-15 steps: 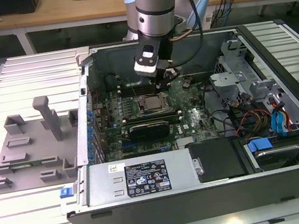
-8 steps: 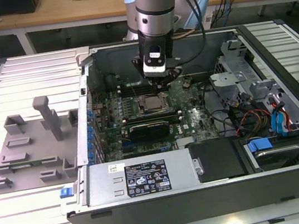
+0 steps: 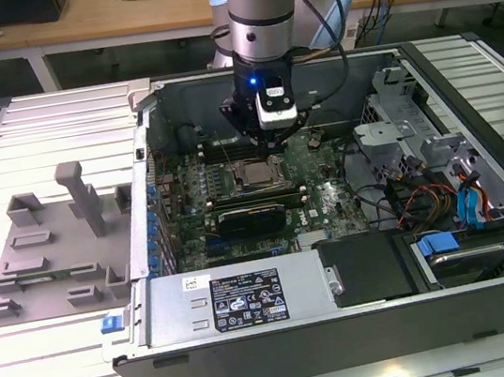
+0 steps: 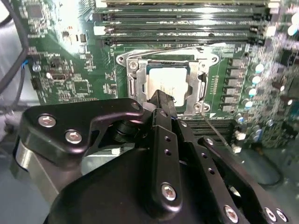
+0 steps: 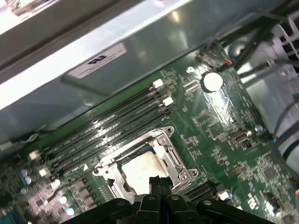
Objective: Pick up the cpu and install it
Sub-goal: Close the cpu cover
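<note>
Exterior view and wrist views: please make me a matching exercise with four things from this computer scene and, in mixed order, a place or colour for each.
1. cpu
2. gripper
3. memory slots
4. grey fixture

A. outside the case, at the exterior view's left
B. long black rows beside the socket
C. silvery, inside the socket frame
D. over the socket

Pairs: 1-C, 2-D, 3-B, 4-A.
</note>
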You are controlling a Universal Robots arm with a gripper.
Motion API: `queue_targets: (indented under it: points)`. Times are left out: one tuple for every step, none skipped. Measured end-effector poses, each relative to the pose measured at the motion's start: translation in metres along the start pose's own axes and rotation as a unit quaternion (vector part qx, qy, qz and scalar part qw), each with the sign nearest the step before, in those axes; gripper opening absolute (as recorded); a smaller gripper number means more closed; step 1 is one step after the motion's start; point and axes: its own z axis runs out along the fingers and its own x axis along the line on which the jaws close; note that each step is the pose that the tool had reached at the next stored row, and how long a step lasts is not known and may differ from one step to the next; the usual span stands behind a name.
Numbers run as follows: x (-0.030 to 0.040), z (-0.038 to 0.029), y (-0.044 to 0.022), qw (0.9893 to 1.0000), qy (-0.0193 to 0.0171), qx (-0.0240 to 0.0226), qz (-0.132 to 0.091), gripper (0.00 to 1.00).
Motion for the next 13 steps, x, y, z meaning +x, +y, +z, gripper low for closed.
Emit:
queue_targets:
  points:
    - [0.0000,0.0001,0.0000,1.0000,-0.0002,-0.0001,-0.007,0.11]
    - [0.0000,0.0001,0.0000,0.9999,-0.0004,-0.0002,-0.017,0.11]
    - [0.0000,0.0002,0.0000,0.9994,-0.0007,-0.0004,-0.034,0.11]
    - [0.0000,0.0004,0.0000,0.9985,-0.0011,-0.0006,-0.055,0.11]
    - [0.0000,0.0005,0.0000,0.9972,-0.0015,-0.0008,-0.074,0.11]
    - [0.0000,0.0006,0.0000,0.9958,-0.0018,-0.0009,-0.092,0.11]
    - [0.0000,0.0006,0.0000,0.9948,-0.0020,-0.0010,-0.102,0.11]
    - [0.0000,0.0007,0.0000,0.9932,-0.0023,-0.0012,-0.116,0.11]
    - [0.0000,0.0008,0.0001,0.9917,-0.0025,-0.0014,-0.129,0.11]
    - [0.0000,0.0008,0.0000,0.9903,-0.0028,-0.0015,-0.139,0.11]
    - [0.0000,0.0008,0.0000,0.9877,-0.0031,-0.0016,-0.156,0.11]
    - [0.0000,0.0009,0.0000,0.9861,-0.0033,-0.0017,-0.166,0.11]
    - [0.0000,0.0009,0.0000,0.9846,-0.0035,-0.0018,-0.175,0.11]
